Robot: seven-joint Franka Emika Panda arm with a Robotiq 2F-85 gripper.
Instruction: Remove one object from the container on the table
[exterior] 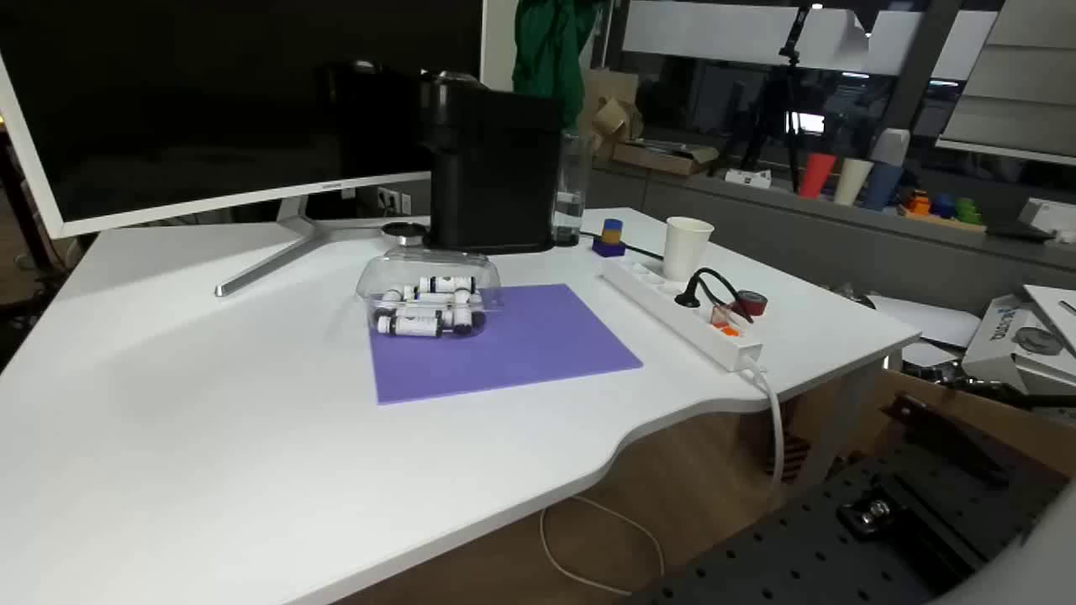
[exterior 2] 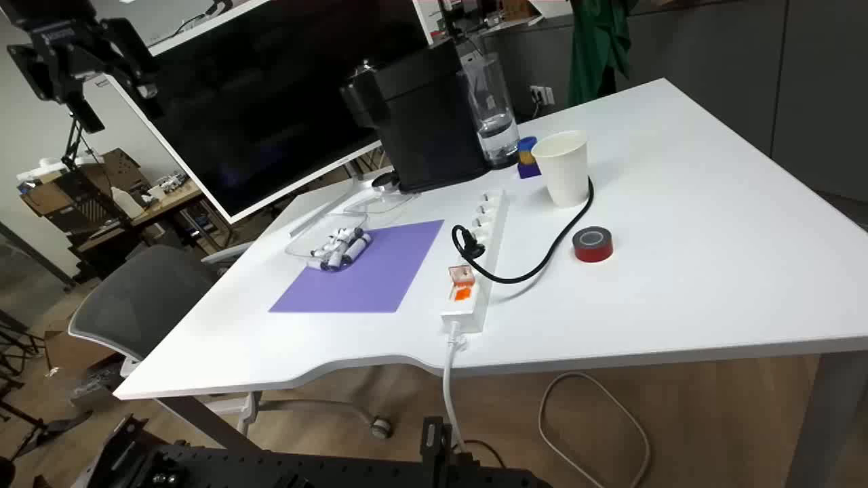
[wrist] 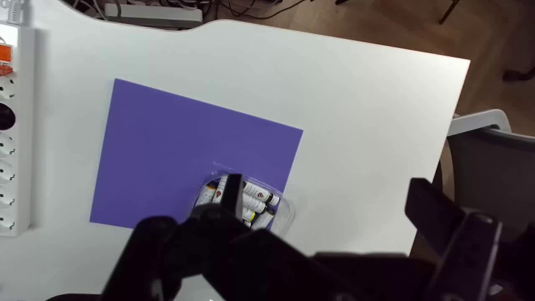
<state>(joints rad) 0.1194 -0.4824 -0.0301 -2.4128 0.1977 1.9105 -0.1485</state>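
Note:
The container (exterior: 399, 270), a low see-through tray, lies partly on the purple mat on the white table (exterior: 210, 437). It also shows in an exterior view (exterior 2: 302, 253) and in the wrist view (wrist: 285, 215). It holds several small white-labelled vials (exterior: 416, 324) with dark ends, heaped together. The object, a dark stick-like piece, cannot be told apart from these vials. My gripper (exterior 2: 123, 116) is high above the table, at the top left of an exterior view. In the wrist view the gripper (wrist: 326, 186) is wide open and empty; its left finger hides part of the tray.
The purple mat (wrist: 175, 146) lies under part of the tray. A white power strip (exterior: 681, 315) with a black cable, a paper cup (exterior 2: 564, 166) and red tape (exterior 2: 593, 245) stand to one side. A tall black box (exterior: 496, 168), a clear water vessel (exterior 2: 494, 122) and a monitor (exterior: 210, 101) stand behind.

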